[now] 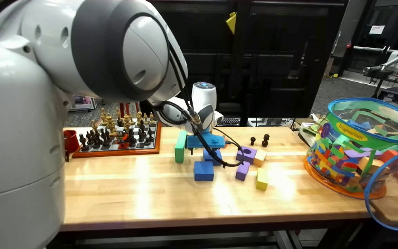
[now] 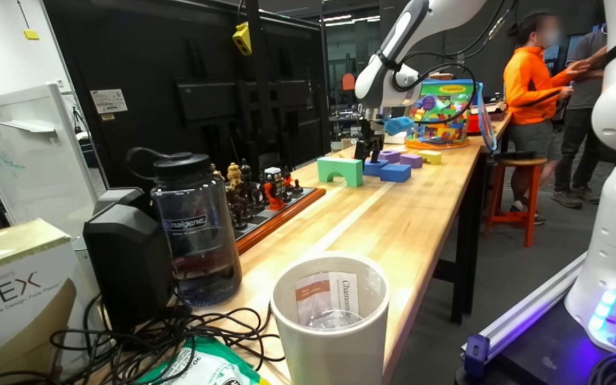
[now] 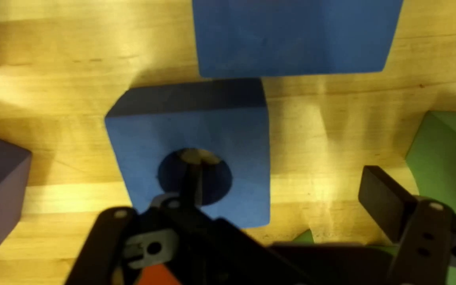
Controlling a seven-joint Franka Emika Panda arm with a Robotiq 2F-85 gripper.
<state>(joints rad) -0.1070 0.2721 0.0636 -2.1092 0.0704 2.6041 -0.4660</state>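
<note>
Jaws parted and empty, the gripper [image 3: 289, 189] hangs over the holed blue block [image 3: 196, 128], right of the green arch [image 2: 343, 164] in both exterior views. A tub [image 1: 351, 131] reads "Imaginarium"; a near-left bottle [image 2: 193, 243], "nalgene".

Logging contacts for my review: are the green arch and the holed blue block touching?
Apart. The wrist view shows tabletop between the green arch and the holed blue block.

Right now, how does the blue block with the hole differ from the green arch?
The holed block is blue; the arch is green. The holed block has a round hole in its broad top; the arch has a narrow top and a curved opening at its base. Both sit on the wooden tabletop.
</note>
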